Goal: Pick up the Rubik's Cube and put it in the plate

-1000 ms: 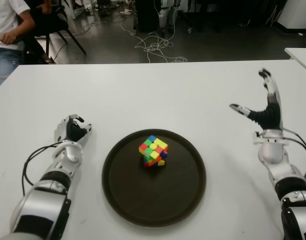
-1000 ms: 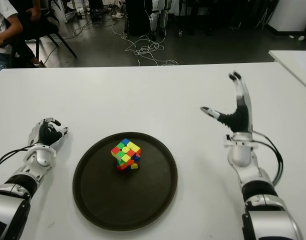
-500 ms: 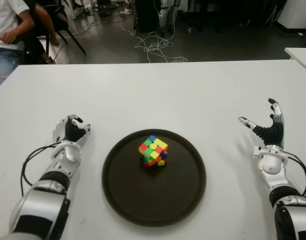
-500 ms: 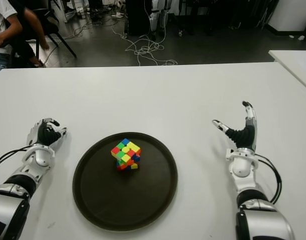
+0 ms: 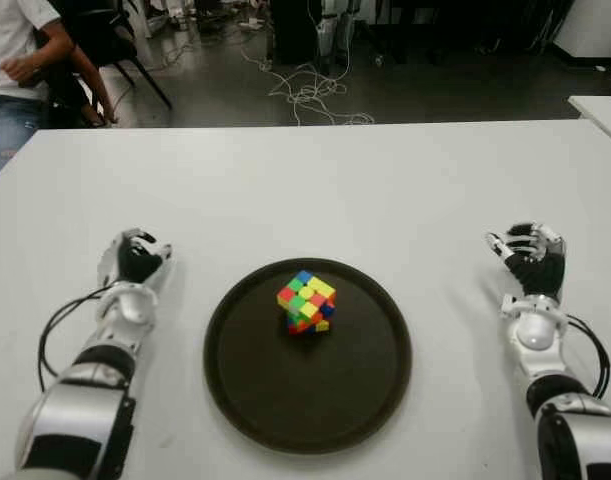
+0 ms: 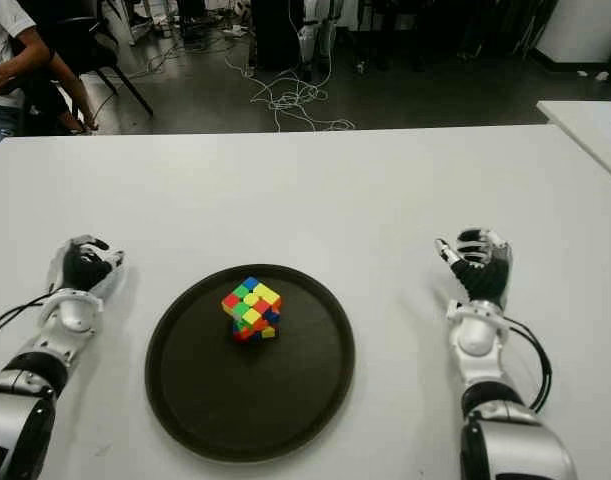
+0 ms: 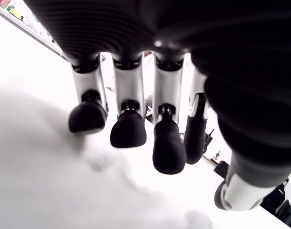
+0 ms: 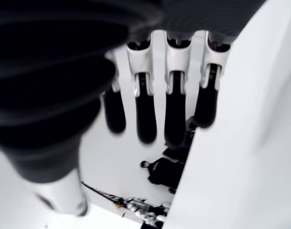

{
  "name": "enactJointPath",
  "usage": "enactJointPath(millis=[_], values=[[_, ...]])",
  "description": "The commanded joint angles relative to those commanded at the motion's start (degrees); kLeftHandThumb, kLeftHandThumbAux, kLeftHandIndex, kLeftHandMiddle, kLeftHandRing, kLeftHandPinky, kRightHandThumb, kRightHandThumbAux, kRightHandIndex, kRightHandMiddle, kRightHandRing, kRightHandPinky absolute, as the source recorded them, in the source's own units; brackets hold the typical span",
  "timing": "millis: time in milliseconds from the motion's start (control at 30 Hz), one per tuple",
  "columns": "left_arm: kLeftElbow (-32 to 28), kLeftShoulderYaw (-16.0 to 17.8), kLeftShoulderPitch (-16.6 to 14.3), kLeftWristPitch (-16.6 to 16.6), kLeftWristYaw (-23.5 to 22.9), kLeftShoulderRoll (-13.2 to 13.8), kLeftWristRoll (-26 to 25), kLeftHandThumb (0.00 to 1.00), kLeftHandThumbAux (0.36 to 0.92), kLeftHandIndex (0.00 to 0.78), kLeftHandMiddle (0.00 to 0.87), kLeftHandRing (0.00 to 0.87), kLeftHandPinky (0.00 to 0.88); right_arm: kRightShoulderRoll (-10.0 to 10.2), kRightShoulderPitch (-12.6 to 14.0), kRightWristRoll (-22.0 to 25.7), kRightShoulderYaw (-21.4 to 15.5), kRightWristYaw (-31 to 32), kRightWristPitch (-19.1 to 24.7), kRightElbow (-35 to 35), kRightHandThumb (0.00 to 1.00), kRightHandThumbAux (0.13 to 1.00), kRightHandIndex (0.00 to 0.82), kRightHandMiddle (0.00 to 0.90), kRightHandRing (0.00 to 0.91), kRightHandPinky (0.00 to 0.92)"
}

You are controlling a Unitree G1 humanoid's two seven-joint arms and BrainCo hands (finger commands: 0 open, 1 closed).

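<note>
The Rubik's Cube (image 5: pixel 306 302) lies flat with its layers twisted inside the round dark plate (image 5: pixel 285 420), a little above the plate's middle. Neither hand touches it. My right hand (image 5: pixel 530 258) shows low over the white table to the right of the plate, palm away from me and fingers curled in. In the right wrist view its fingers (image 8: pixel 146 119) hold nothing. My left hand (image 5: pixel 133 262) shows to the left of the plate with its fingers curled, and in the left wrist view those fingers (image 7: pixel 128 129) are bent over bare table with nothing in them.
The white table (image 5: pixel 315 190) stretches far behind the plate. A seated person (image 5: pixel 15 60) is at the far left beyond the table's back edge. Cables (image 5: pixel 305 90) lie on the floor behind. Another table's corner (image 5: pixel 600 105) shows at the far right.
My right hand has come down from a raised, spread pose to just over the table and curled its fingers in. The cube and plate have stayed put; my left hand has shifted a little to the left.
</note>
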Motion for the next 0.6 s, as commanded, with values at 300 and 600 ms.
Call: enactJointPath(millis=[300, 600], values=[[-2.4, 5.7, 7.8, -11.9, -2.0, -3.8, -7.0, 0.687, 0.707, 0.433, 0.608, 0.647, 0.651, 1.5, 4.3, 1.7, -0.6, 3.0, -0.8, -0.5, 0.413, 0.775, 0.505, 0.645, 0.664, 0.662], [-5.0, 7.7, 11.3, -19.6, -3.3, -5.8, -9.3, 0.692, 0.702, 0.434, 0.633, 0.672, 0.697, 4.1, 9.2, 3.1, -1.1, 2.9, -2.5, -5.1, 0.679, 0.731, 0.431, 0.679, 0.697, 0.691]])
